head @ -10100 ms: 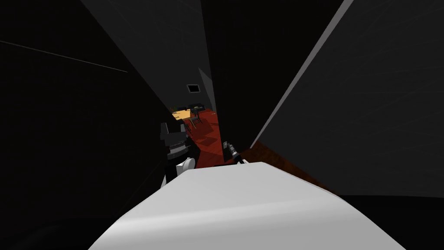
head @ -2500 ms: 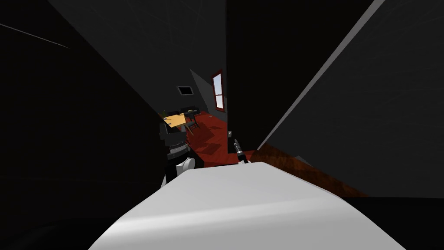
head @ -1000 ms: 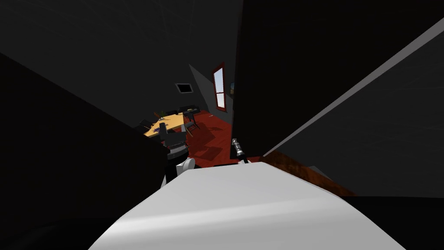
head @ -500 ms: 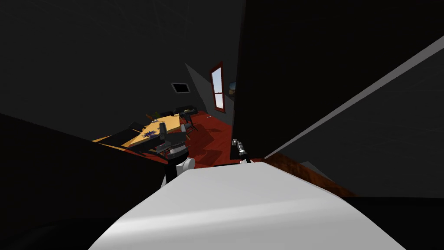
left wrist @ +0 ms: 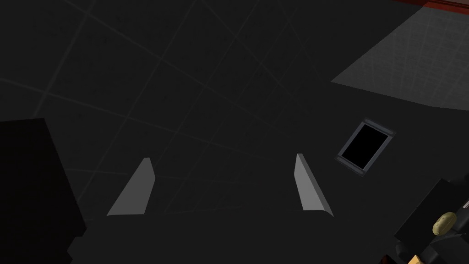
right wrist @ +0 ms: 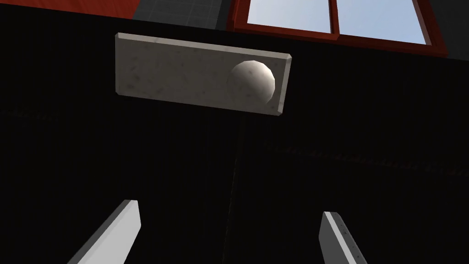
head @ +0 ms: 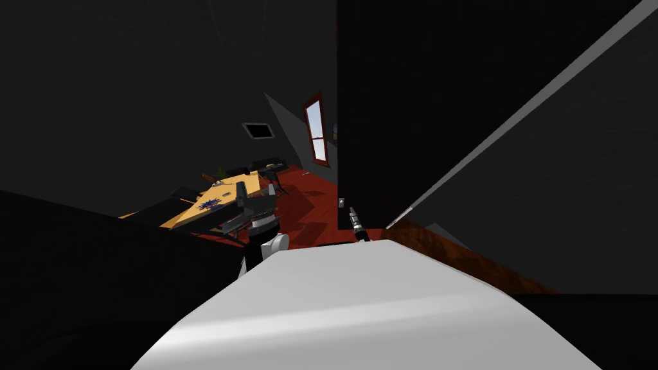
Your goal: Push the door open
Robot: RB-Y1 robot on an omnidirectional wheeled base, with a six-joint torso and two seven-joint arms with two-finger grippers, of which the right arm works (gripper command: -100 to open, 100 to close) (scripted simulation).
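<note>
The push is under way, by my reading: the door (head: 385, 128) stands partly ajar, its free edge just ahead and to the right, and past that edge a red floor (head: 308, 209), a yellow table (head: 222, 193) and a window (head: 315, 128) show. The right gripper (right wrist: 230, 208) has its 2 fingers spread with nothing between them, aimed at the door's dark face a little below the round knob (right wrist: 251, 81) on its pale plate (right wrist: 174, 82) (near, though I cannot tell if the tips touch). Next comes a firm forward press on the panel near that latch edge, probably with the base advancing, to swing it wider. The left gripper (left wrist: 222, 156) is raised on the other side, fingers likewise spread and empty.
</note>
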